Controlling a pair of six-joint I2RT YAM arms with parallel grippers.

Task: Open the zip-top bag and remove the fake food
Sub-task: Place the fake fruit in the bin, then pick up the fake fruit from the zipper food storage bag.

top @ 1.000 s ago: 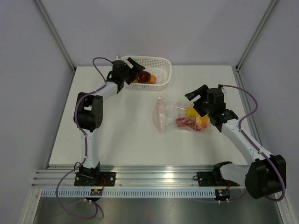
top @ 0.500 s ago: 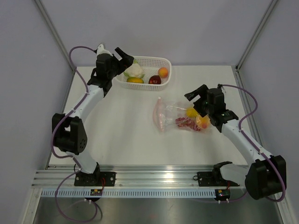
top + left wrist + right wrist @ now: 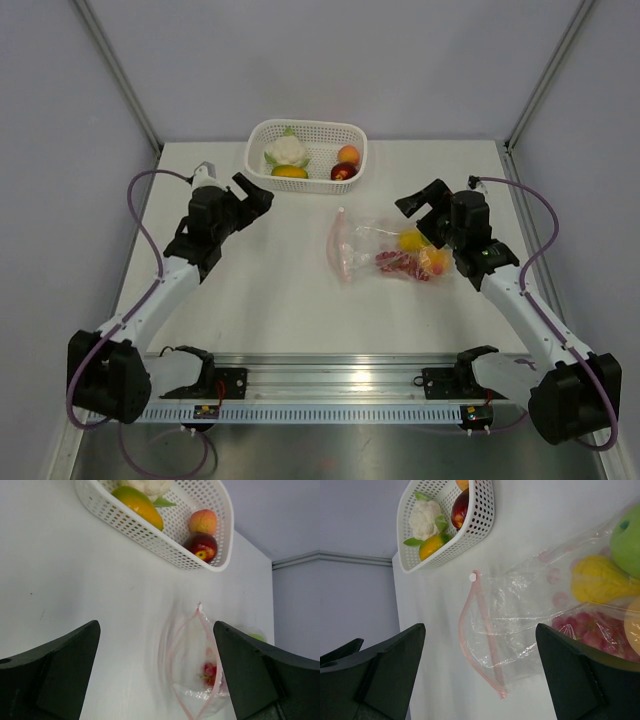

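Flat on the surface [image 3: 280, 290], just in front of the white basket [image 3: 357, 165]: zip-top bag [image 3: 362, 243], some fake food [image 3: 412, 256] inside it, other pieces in the basket; left claw [image 3: 254, 193] released, empty, front-left of the basket; right claw [image 3: 415, 216] released, empty, front-right of it.

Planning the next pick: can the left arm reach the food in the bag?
Probably yes: the left gripper is open, the mouth of the zip-top bag gapes toward it, and nothing lies between.
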